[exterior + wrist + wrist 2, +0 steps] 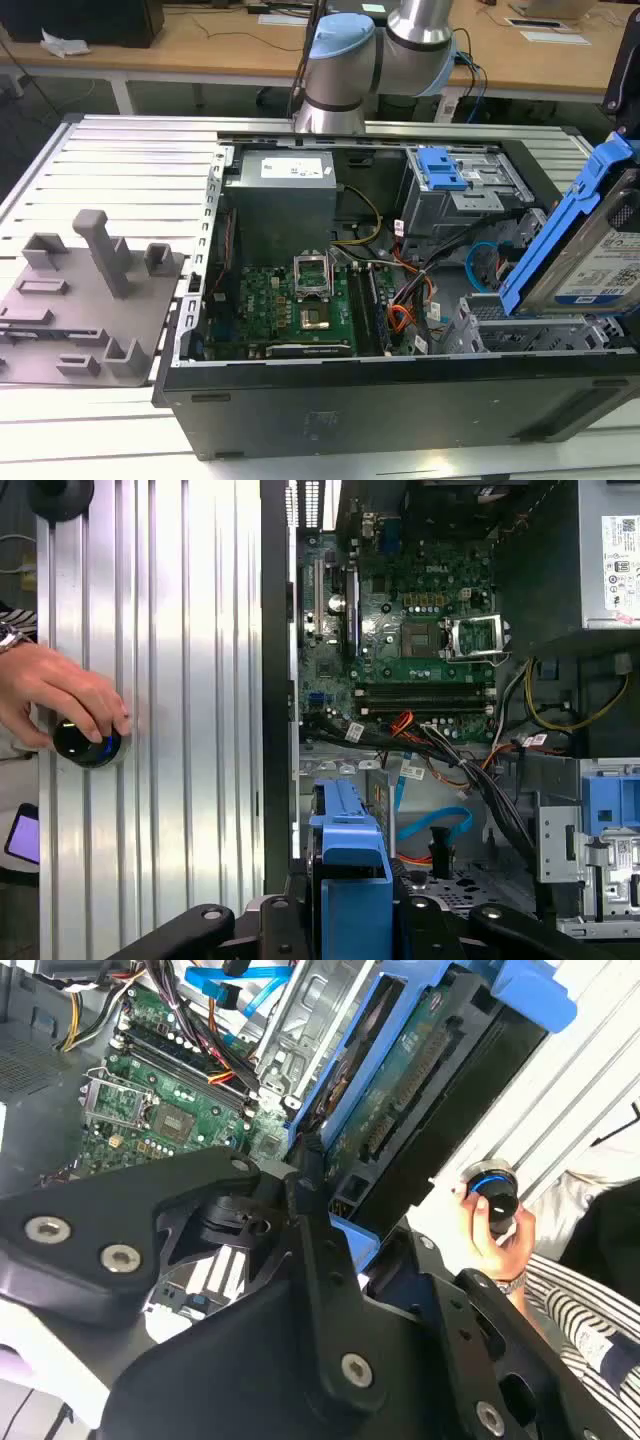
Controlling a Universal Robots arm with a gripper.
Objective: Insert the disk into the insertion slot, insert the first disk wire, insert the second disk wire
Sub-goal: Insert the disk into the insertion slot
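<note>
- The computer case (400, 400) sits on the bench (120, 160).
- The fixture plate (80, 300) lies beside it, on the exterior view's left.
- The disk (600, 250) hangs tilted above the insertion slot (520, 325).

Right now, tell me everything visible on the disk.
The disk is a silver drive with a white label in a bright blue plastic carrier with long rails. The second wrist view shows its green circuit-board underside. It hangs steeply tilted, clamped in the gripper, lower end over the insertion slot, not yet in.
</note>
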